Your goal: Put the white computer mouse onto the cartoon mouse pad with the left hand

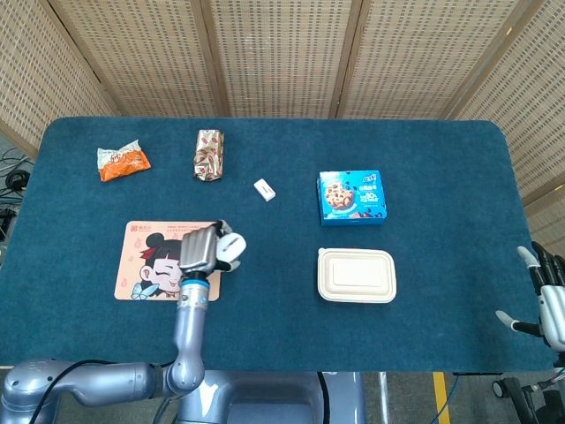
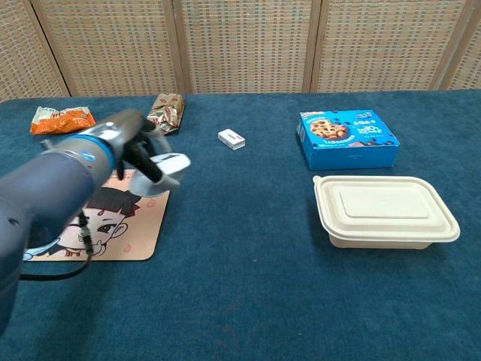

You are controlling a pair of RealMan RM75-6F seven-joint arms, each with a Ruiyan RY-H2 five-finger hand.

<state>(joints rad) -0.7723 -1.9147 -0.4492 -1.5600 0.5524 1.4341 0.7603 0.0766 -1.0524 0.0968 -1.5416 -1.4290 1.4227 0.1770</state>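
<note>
My left hand (image 1: 203, 250) (image 2: 139, 154) holds the white computer mouse (image 1: 232, 245) (image 2: 167, 165) lifted off the table, over the right edge of the cartoon mouse pad (image 1: 150, 262) (image 2: 113, 226). The pad is pink with a cartoon girl's face and lies flat at the table's front left. In the head view the hand covers the pad's right part and only the edge of the mouse. My right hand (image 1: 549, 296) hangs off the table's right edge with its fingers spread and nothing in them.
A cream lidded food box (image 1: 357, 275) (image 2: 385, 210) and a blue cookie box (image 1: 352, 196) (image 2: 346, 138) lie to the right. A small white eraser (image 1: 264, 189) (image 2: 231, 138), a foil snack pack (image 1: 209, 154) (image 2: 165, 113) and an orange packet (image 1: 123, 162) (image 2: 62, 119) lie at the back.
</note>
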